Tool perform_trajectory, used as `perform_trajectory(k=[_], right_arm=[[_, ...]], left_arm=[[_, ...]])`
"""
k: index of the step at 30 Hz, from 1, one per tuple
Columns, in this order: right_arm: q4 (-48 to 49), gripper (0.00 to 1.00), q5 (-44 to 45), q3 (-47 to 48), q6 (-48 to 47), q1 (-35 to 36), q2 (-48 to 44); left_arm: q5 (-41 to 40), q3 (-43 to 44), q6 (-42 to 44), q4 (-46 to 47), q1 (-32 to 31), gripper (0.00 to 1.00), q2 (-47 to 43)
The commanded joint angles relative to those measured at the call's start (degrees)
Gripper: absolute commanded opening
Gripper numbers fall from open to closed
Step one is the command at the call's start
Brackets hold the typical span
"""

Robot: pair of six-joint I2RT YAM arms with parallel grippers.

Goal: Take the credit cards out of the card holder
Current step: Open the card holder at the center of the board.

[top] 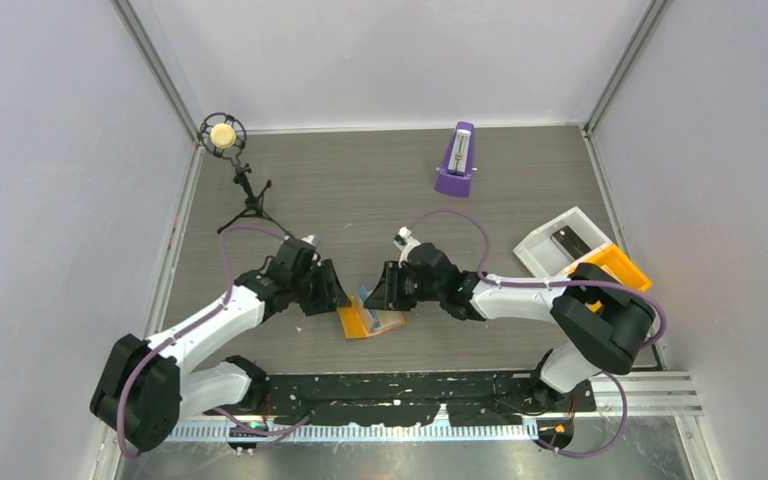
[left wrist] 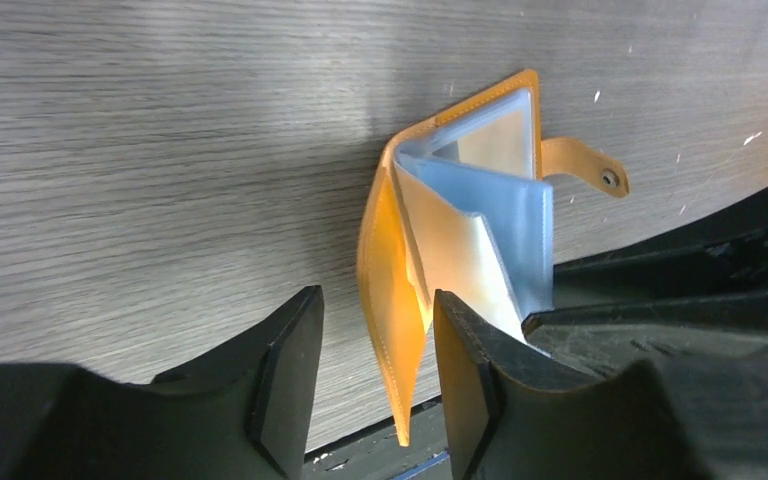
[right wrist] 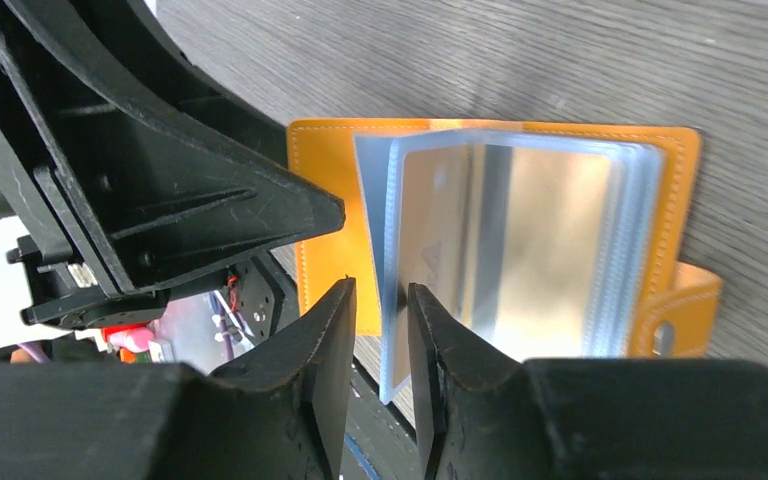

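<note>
Two hands found low over the front middle of the tabletop [top: 380, 190], meeting at the card holder [top: 362, 321]. Saw the card holder partly open in a V just ahead of the arm bases, with clear plastic sleeves [right wrist: 520, 230] fanned out between its two orange cover halves.

Found the left hand [left wrist: 378, 298] spread, fingers straddling the edge of one orange cover half. Cover close against one finger, clear gap to the other, so nothing pinched.

Found the right hand [right wrist: 380, 290] narrowly parted around the free edge of the outermost sleeve, with a sliver of gap on one side, not clamped. Saw the left hand's dark fingertip just beside it, near the same end of the cover.

Noted the snap tab [right wrist: 682, 300] sticking out from the far edge of the cover, unfastened. Could not tell the contents of the sleeves through the glare; made out pale blue and silvery faces only.

Spotted a black card [top: 570, 243] lying in the white bin [top: 543, 243] at the right edge of the tabletop. Saw the orange bin [top: 628, 268] touching it, partly behind the right arm.

Noted a purple metronome [top: 456, 160] upright near the back, well apart from the card holder. Saw a microphone [top: 223, 135] on a small tripod in the back left corner.
</note>
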Motion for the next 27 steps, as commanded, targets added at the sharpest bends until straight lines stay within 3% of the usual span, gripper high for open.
perform_trajectory(k=[1,13,19,23,27], right_arm=[[3.6,0.34,-1.74,3.85,-0.37,1.7,1.22],[3.46,0.38,-1.99,6.9,-0.23,5.06,6.37],[3.23,0.38,-1.21,6.88,-0.73,5.05,7.23],[3.1,0.38,-1.03,6.38,-0.61,5.03,5.83],[-2.03,0.4,1.3,6.76,-3.68,4.1,2.58]], left_arm=[[0.43,-0.66,0.89,-2.08,3.58,0.49,-3.9],[3.2,-4.08,-0.33,-1.3,7.14,0.72,-10.72],[4.35,-5.53,0.19,0.83,7.14,0.74,-10.15],[5.52,-6.88,0.6,3.3,7.13,0.64,-7.81],[6.64,-6.79,2.62,4.89,7.14,0.38,-4.29]])
